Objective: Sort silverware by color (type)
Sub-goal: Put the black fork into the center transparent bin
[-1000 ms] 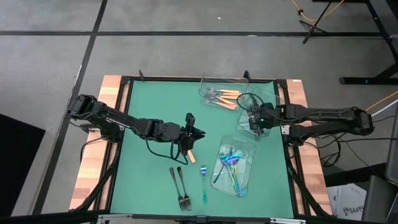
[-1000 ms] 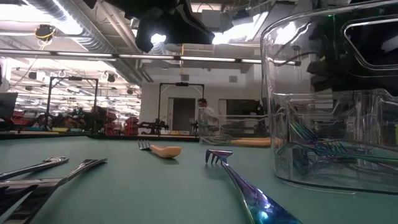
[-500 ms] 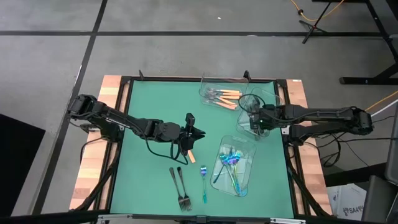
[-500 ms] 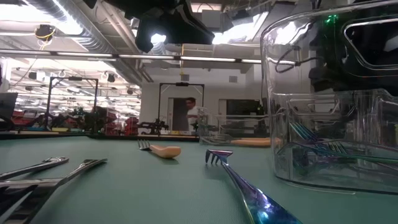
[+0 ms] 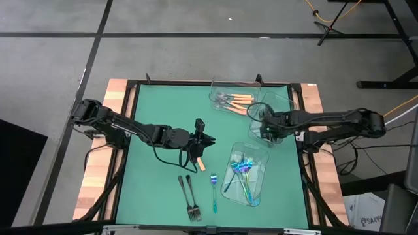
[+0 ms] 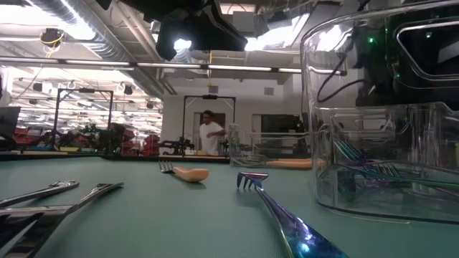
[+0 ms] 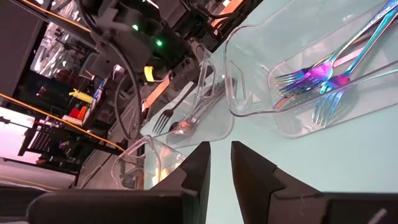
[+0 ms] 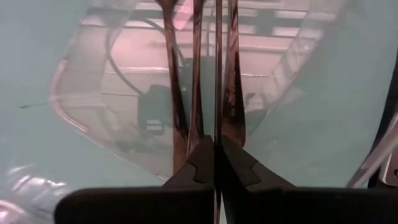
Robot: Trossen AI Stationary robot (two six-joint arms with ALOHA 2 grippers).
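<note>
My right gripper points straight down into a clear tray at the right of the green mat, shut on a dark fork. My left gripper hovers mid-table, slightly open, with nothing between its fingers. Just near of it an orange-handled fork lies flat on the mat. Two dark forks and one iridescent fork lie by the near edge. Orange-handled forks rest in the far tray, iridescent ones in the near right tray. My right gripper pinches the thin dark fork between its two shut fingers, coming from above and pointing down. The fork runs on past the fingertips, along them, down into the clear tray. Which end is held and whether it touches the tray floor, I cannot tell.
The three clear trays stand close together at the right and far right. The low view looks through the near tray's wall. A wooden border frames the mat. A person walks in the room behind. Bare mat lies at the far left.
My right gripper has sunk a little deeper into the clear tray with the dark fork, still shut. The person in the room behind has walked toward the left.
</note>
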